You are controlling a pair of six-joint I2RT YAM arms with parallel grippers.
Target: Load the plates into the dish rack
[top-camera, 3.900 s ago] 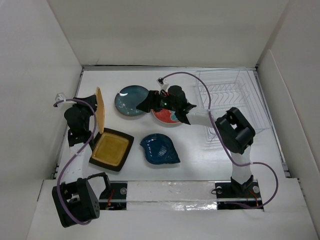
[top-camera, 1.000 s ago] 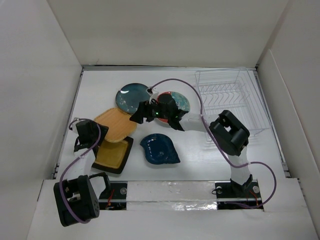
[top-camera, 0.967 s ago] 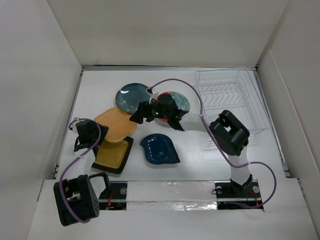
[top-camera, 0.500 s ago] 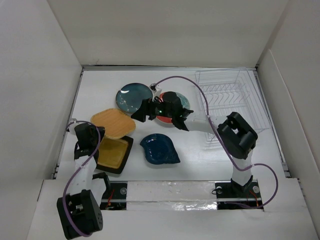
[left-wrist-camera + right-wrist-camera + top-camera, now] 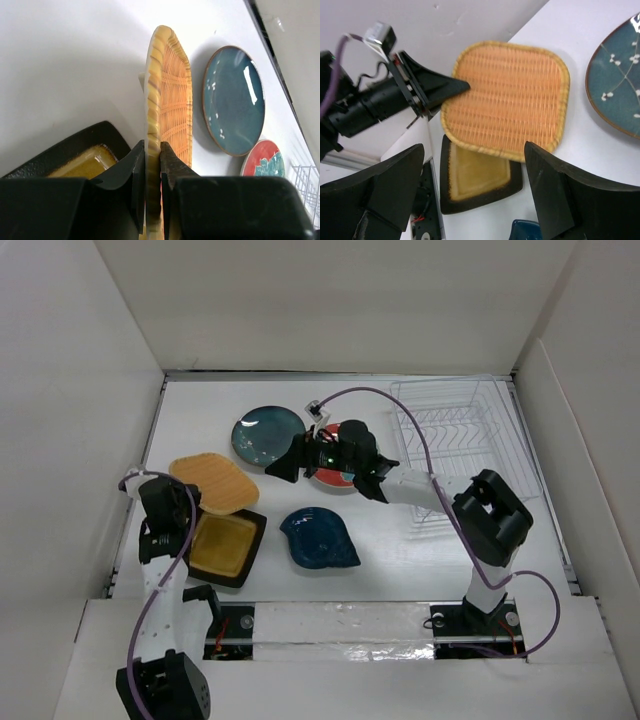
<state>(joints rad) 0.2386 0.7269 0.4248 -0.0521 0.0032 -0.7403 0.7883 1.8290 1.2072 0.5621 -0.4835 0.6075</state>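
Observation:
My left gripper is shut on the near-left edge of the orange rounded-square plate, which lies nearly flat over the far edge of the mustard-yellow plate. The left wrist view shows the fingers pinching the orange plate's rim. My right gripper is open and empty, hovering over the red-and-teal plate, partly hiding it. Its wrist view faces the orange plate. The dark teal plate and blue leaf plate lie flat. The white wire dish rack stands back right.
White walls close in the table on the left, back and right. The right arm's purple cable arcs above the rack's left side. The mustard plate sits near the front left, beside the left arm's base.
The left arm has tipped the orange plate from upright to nearly flat and drawn it left. The right gripper has risen slightly over the red-and-teal plate.

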